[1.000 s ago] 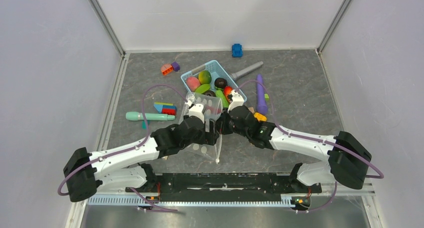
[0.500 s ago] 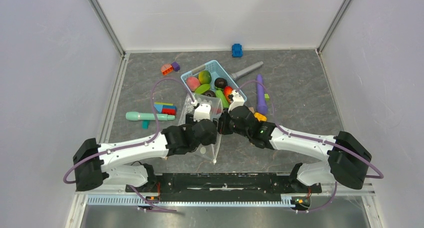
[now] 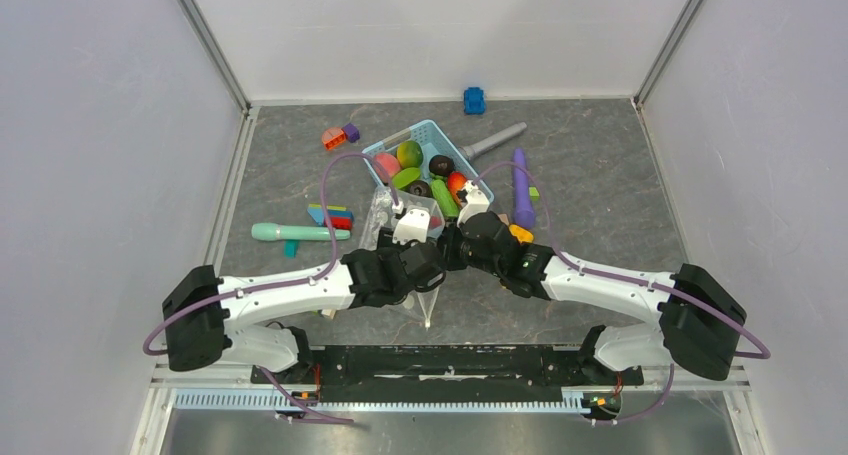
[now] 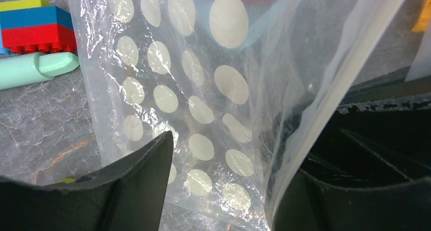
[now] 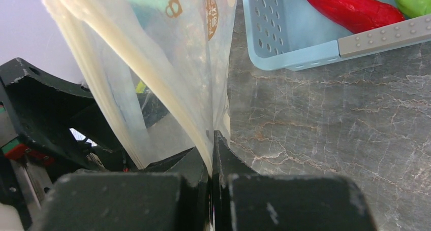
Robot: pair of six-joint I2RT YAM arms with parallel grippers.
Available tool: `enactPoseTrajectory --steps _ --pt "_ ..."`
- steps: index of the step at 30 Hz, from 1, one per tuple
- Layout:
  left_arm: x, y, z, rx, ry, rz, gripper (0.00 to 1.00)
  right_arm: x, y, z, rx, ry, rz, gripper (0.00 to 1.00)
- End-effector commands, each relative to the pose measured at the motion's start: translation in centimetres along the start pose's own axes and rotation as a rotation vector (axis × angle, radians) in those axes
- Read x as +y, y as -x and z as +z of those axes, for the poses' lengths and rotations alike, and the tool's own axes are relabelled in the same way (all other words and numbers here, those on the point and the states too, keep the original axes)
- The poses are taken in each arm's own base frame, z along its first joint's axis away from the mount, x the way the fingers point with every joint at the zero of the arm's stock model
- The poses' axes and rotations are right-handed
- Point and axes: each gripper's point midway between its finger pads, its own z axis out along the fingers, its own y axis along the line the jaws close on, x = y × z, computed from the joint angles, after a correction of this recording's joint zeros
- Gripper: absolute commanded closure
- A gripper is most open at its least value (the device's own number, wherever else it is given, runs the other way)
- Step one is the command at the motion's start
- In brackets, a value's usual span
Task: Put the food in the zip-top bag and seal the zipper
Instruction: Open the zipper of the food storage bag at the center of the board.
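The zip-top bag (image 3: 383, 212) is clear with white dots and hangs between my two grippers, in front of the basket. My right gripper (image 5: 211, 162) is shut on the bag's edge (image 5: 193, 89); it also shows in the top view (image 3: 448, 247). My left gripper (image 4: 218, 190) is open, with the dotted bag wall (image 4: 203, 104) between its fingers and the zipper (image 4: 330, 104) running along its right finger. It is in the top view too (image 3: 425, 250). The food (image 3: 408, 155), pink, green, dark brown and red, lies in the basket. An orange piece (image 3: 520, 233) lies by my right arm.
The light-blue mesh basket (image 3: 437, 131) stands just behind the bag; its wall (image 5: 284, 38) holds a red piece (image 5: 350, 7). Coloured blocks (image 3: 330, 216) and a mint pen (image 3: 295, 233) lie to the left. A purple stick (image 3: 522, 190), a grey tool (image 3: 495, 138) and a blue toy (image 3: 474, 100) lie behind.
My left arm has turned its open gripper at the bag beside my right gripper. The bag has shifted slightly. The right gripper has held its place.
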Motion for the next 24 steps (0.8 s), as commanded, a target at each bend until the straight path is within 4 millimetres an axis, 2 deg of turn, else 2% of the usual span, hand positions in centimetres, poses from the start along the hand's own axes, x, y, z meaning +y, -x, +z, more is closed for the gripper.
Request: enactPoseTrajectory --steps 1,7,12,18,24 --pt "-0.6 2.1 -0.3 -0.059 0.013 -0.067 0.33 1.7 1.1 -0.6 -0.029 0.063 0.012 1.0" --pt "-0.1 2.8 -1.3 -0.073 0.0 -0.057 0.6 1.0 1.0 -0.3 -0.026 0.037 -0.006 1.0" --pt "1.5 3.9 -2.8 -0.093 0.015 -0.018 0.96 0.5 0.7 0.0 -0.01 0.02 -0.05 1.0" --pt "4.9 5.8 -5.2 -0.119 0.109 0.046 0.98 -1.8 1.0 0.3 0.002 -0.095 -0.169 1.0" --pt "9.5 7.6 -7.9 -0.181 0.256 0.02 0.98 -6.0 1.9 -0.7 -0.028 -0.301 -0.285 1.0"
